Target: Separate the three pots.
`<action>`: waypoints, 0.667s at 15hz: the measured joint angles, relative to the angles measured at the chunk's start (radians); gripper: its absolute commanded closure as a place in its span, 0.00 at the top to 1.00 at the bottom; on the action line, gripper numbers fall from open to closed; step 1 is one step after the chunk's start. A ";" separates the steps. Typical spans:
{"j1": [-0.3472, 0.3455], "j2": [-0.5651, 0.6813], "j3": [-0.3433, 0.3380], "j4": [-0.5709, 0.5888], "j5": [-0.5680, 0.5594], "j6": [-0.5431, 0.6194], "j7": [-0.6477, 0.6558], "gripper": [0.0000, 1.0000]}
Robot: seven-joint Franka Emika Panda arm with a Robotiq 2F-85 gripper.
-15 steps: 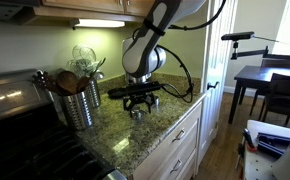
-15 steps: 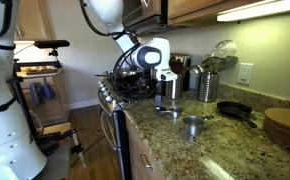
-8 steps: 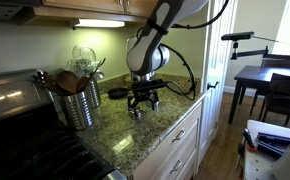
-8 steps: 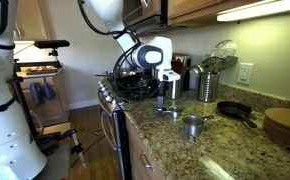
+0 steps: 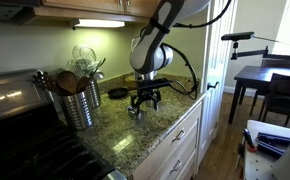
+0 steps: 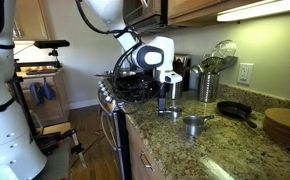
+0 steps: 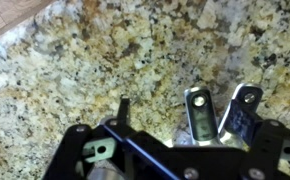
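In an exterior view a small shiny silver pot [image 6: 192, 124] stands on the granite counter. Another small silver pot [image 6: 168, 112] sits further back, just below my gripper [image 6: 168, 92]. From the opposite side a silver pot [image 5: 134, 112] shows under the gripper [image 5: 145, 99]. I cannot make out a third pot. In the wrist view my gripper [image 7: 218, 112] hangs open over speckled granite, with a pot handle showing between its fingers [image 7: 197, 110]. Parts of the silver pots show in that view.
A ribbed steel utensil holder [image 5: 77, 103] with wooden spoons stands beside the stove [image 5: 15, 140]. A black skillet [image 6: 235, 110] and a round wooden board [image 6: 285, 125] lie on the counter. The counter's front edge [image 5: 170, 125] is near the gripper.
The gripper has turned at the wrist and shifted slightly sideways above the pots. It has stayed open and the pots have not moved.
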State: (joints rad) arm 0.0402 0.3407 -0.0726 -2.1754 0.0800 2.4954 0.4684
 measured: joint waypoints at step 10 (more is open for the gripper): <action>-0.015 0.000 -0.002 -0.006 0.005 0.034 -0.080 0.70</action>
State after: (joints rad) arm 0.0252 0.3407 -0.0744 -2.1816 0.0846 2.5293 0.3884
